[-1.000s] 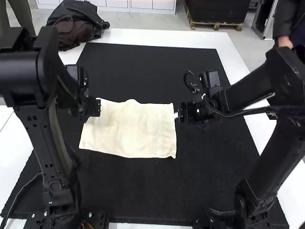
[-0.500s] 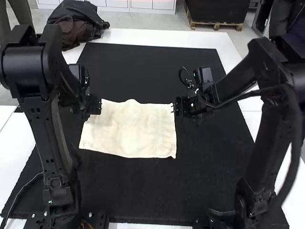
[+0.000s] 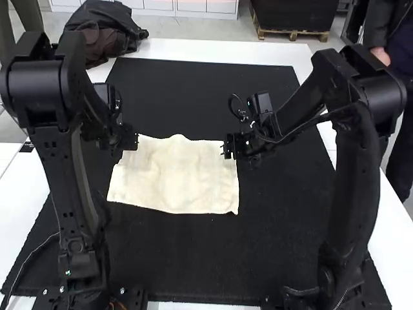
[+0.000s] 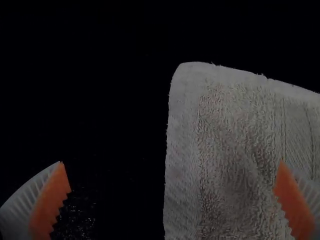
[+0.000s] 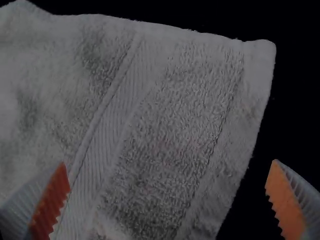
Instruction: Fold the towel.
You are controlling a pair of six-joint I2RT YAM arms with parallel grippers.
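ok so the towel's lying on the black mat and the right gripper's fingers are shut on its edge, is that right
Not quite: the right gripper has its fingers wide open, as the right wrist view shows. The towel does lie on the black mat.

White table under a black mat, heaped dark jacket, grey floor, white cabinets, wooden pallet

left gripper, right gripper: both spread wide
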